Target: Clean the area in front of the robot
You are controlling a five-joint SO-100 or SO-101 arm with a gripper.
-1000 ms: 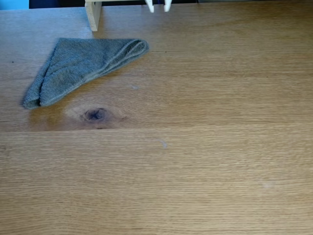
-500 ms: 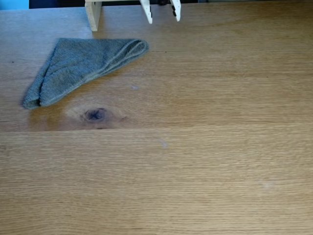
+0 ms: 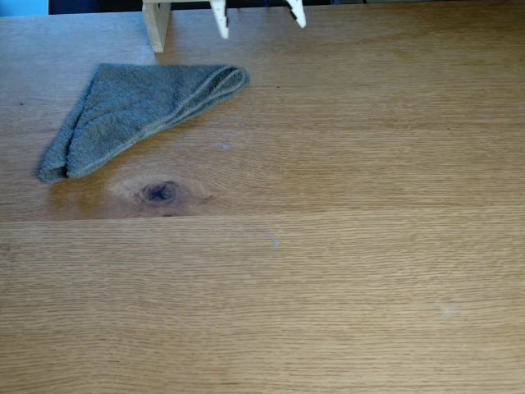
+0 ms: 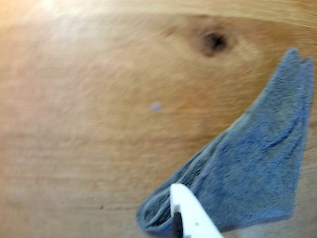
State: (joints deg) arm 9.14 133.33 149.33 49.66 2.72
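Only the two white fingertips of the gripper (image 3: 258, 18) show at the far edge of the fixed view, spread well apart with nothing between them, so it is released and empty. In the wrist view one white finger (image 4: 190, 213) enters from the bottom edge, over the rounded folded end of the towel (image 4: 247, 173).

In the fixed view, the grey towel (image 3: 135, 111) lies on the tabletop (image 3: 328, 271) in the far left part, near and to the left of the fingertips. Its rounded folded end (image 3: 230, 80) is the part closest to the gripper, just near-side of the left fingertip. The cloth is a long folded wedge; its long axis runs diagonally from that far-right end down to a narrow tip (image 3: 51, 171) at the near left. The tip points toward the left edge, a little left of the dark knot (image 3: 158, 192).

A wooden post (image 3: 156, 25) stands just left of the fingertips. Judging from this, the grasp calls for coming down and slightly leftward onto the rounded far-right end of the cloth
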